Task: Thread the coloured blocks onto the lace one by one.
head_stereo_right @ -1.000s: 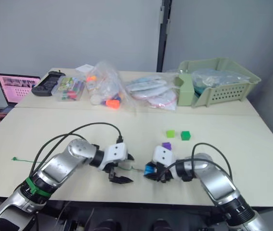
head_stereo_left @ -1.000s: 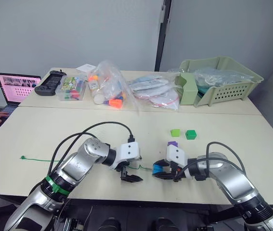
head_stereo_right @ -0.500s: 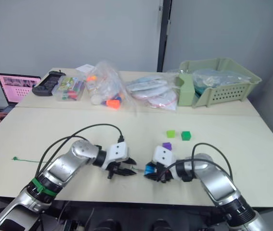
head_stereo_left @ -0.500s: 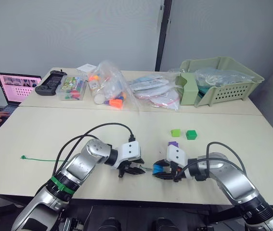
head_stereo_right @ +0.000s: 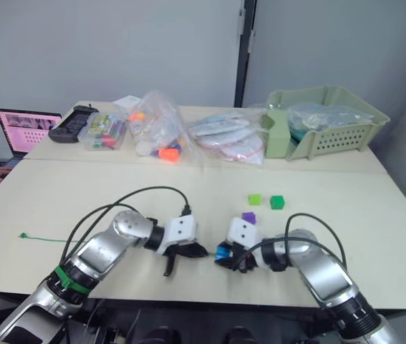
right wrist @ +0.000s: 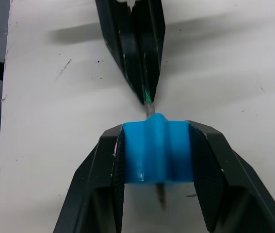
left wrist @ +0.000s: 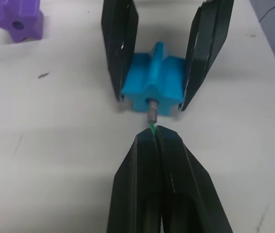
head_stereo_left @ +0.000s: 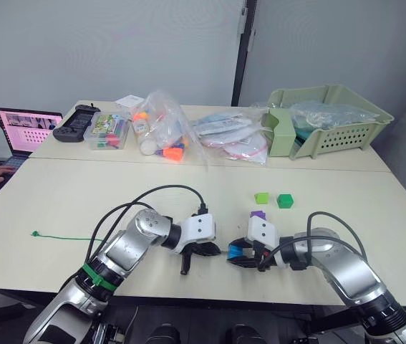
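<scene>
Blue block [left wrist: 154, 88] clamped by right gripper [left wrist: 161, 104] meets lace tip [left wrist: 152, 116].

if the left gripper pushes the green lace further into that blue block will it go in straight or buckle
The lace's short grey tip looks rigid and already enters the blue block, so it should feed straight. The thin green string behind it likely buckles if pushed from farther back. The left gripper pinches right by the tip, which helps.

light: bright, even, overhead | shadows: soft | wrist views: sharp, no glare
</scene>
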Controlling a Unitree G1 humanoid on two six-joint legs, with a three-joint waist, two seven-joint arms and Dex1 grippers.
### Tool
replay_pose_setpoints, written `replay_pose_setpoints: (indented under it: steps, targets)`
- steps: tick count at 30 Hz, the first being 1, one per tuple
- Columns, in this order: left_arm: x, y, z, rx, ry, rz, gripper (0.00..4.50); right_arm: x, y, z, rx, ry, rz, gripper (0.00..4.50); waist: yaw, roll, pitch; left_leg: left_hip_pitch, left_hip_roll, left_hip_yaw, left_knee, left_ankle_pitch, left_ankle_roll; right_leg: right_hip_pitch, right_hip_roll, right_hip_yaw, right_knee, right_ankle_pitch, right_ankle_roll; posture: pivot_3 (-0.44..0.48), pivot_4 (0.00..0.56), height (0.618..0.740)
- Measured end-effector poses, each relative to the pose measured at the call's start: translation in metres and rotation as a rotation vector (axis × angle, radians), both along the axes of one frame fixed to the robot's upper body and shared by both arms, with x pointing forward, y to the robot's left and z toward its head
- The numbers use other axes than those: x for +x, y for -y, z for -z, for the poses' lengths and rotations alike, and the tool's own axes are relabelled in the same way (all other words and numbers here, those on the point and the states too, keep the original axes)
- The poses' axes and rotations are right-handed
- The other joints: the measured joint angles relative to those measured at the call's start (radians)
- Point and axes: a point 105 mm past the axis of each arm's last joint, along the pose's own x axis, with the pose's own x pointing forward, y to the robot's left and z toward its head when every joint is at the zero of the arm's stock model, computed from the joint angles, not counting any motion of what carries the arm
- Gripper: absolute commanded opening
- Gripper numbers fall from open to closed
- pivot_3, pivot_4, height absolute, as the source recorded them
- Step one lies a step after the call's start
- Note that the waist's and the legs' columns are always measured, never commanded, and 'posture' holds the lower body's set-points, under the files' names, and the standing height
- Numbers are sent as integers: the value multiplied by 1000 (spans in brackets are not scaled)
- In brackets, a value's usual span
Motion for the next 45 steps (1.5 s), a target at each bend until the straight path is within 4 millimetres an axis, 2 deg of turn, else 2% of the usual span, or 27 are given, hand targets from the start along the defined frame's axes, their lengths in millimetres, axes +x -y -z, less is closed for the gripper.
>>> replay_pose_setpoints:
  steps: [2, 9, 17, 19, 22, 26, 29, 36, 45]
  targets:
    - [-1, 8, 0, -5, 7, 12, 0, 0, 0, 0, -1, 2, 3, 1374, 0, 0, 0, 0, 0, 0, 0, 0, 0, 0, 0, 0, 0, 0, 0, 0, 150, 740]
    - [5, 15, -2, 2, 21, -8, 0, 1, 0, 0, -5, -4, 16, 1374, 3, 0, 0, 2, 0, 0, 0, 0, 0, 2, 0, 0, 0, 0, 0, 0, 150, 740]
    - [10, 1, -10, -7, -68, -60, 2514, 0, -1, 0, -1, -2, 12, 1374, 0, 0, 0, 0, 0, 0, 0, 0, 0, 0, 0, 0, 0, 0, 0, 0, 150, 740]
    - [9, -10, -9, 21, -64, -59, 3121, -1, -1, 0, 1, -2, 11, 1374, -2, 0, 0, 0, 0, 0, 0, 0, 0, 0, 0, 0, 0, 0, 0, 0, 150, 740]
    - [7, -25, 0, 56, -81, -79, 3121, -1, 1, 0, -5, -1, 15, 1374, 0, 0, 0, 0, 0, 0, 0, 0, 0, 0, 0, 0, 0, 0, 0, 0, 150, 740]
    - [6, -24, 2, 46, -76, -70, 3121, 0, 3, 0, -12, -1, 18, 1374, 5, 0, 0, 0, 0, 0, 0, 0, 0, 1, -1, 0, -1, 0, 0, 0, 150, 740]
    - [7, -21, 2, 35, -79, -67, 2293, -1, 3, 0, -11, -1, 17, 1374, 5, 0, 0, 0, 0, 0, 0, 0, 0, 1, -1, -1, -1, 0, 0, 0, 150, 740]
    - [4, -10, 3, 7, -85, -43, 20, -2, 2, 0, -9, 2, 18, 1374, 4, 0, 0, 0, 0, 0, 0, 0, 0, 0, 0, 0, -1, 0, 0, 0, 150, 740]
    - [5, -5, 6, -3, -66, -49, 20, -4, 3, 0, -13, 8, 25, 1374, 4, 0, 0, -1, -1, 0, 0, 0, 0, 0, -1, 0, -1, 0, 0, 0, 150, 740]
